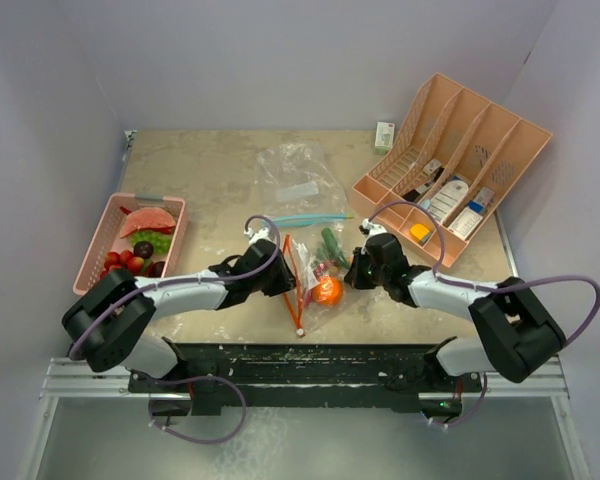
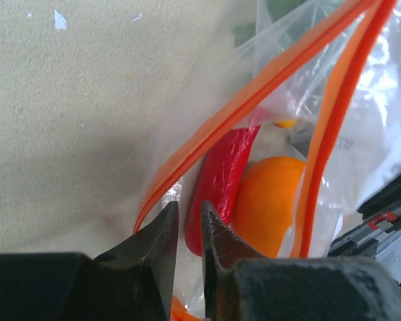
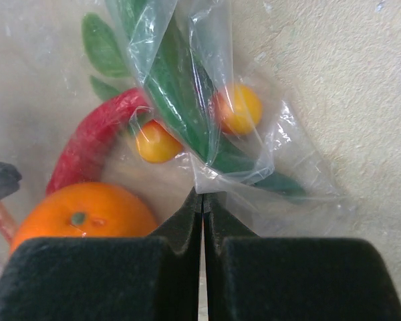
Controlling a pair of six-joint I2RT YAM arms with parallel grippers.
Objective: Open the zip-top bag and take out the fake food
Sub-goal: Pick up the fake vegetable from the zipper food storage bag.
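Zip-top bag [image 1: 308, 265] lies mid-desk, nr front edge, orange zip strips parted. Inside: orange [image 1: 327, 290], red chili [image 3: 93, 137], green leaf [image 3: 177, 93]. L end effector [image 2: 187, 217] nearly closed, at bag mouth by the zip. R end effector [image 3: 202, 197] clamped tight on film, opposite side. Desk [image 1: 200, 170] beige, mottled; pale walls [image 1: 280, 60] on 3 sides. Pink basket [image 1: 92, 250] w/ fake food [image 1: 145, 235] at L edge. Rack [image 1: 435, 100] rear R. Second clear bag [image 1: 295, 175] just behind. Widest bare stretch: rear L.

Top camera looks down over the table [image 1: 210, 170]; both close wrist cameras seemingly share the orange [image 3: 87, 214].
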